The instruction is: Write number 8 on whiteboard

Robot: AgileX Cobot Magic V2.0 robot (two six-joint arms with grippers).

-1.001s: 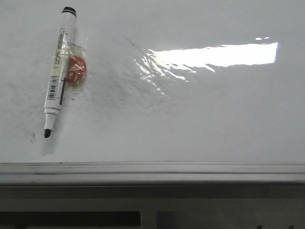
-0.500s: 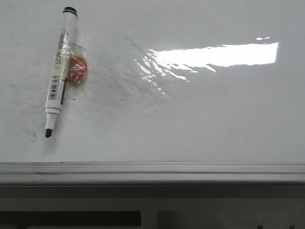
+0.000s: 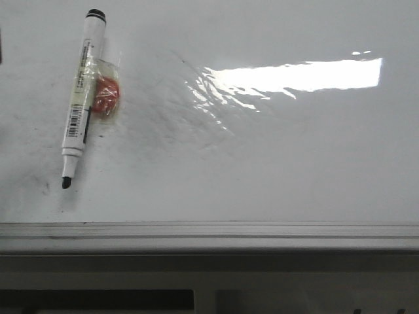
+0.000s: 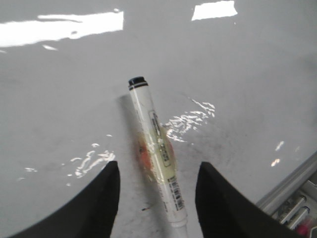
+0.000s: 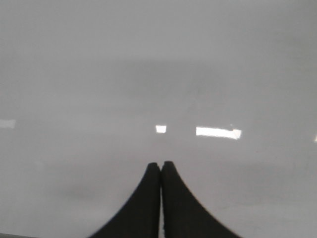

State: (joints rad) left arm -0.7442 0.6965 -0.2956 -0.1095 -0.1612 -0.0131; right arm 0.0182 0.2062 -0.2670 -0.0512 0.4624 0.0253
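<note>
A white marker (image 3: 82, 98) lies flat on the whiteboard (image 3: 275, 170) at the far left, its bare black tip (image 3: 65, 183) pointing toward the near edge. An orange patch under clear tape (image 3: 106, 97) sticks to its barrel. In the left wrist view my left gripper (image 4: 158, 166) is open, its fingers (image 4: 101, 198) on either side of the marker (image 4: 156, 148) and apart from it. My right gripper (image 5: 161, 163) is shut and empty over bare board (image 5: 148, 74). No drawn number 8 shows on the board.
The board's grey metal frame edge (image 3: 209, 235) runs along the near side and also shows in the left wrist view (image 4: 292, 183). A wrinkled reflective patch (image 3: 216, 98) and faint grey smudges lie right of the marker. A bright light glare (image 3: 308, 73) sits further right.
A dark sliver has come into the front view at the far left edge, level with the marker's upper part. The marker has not moved.
</note>
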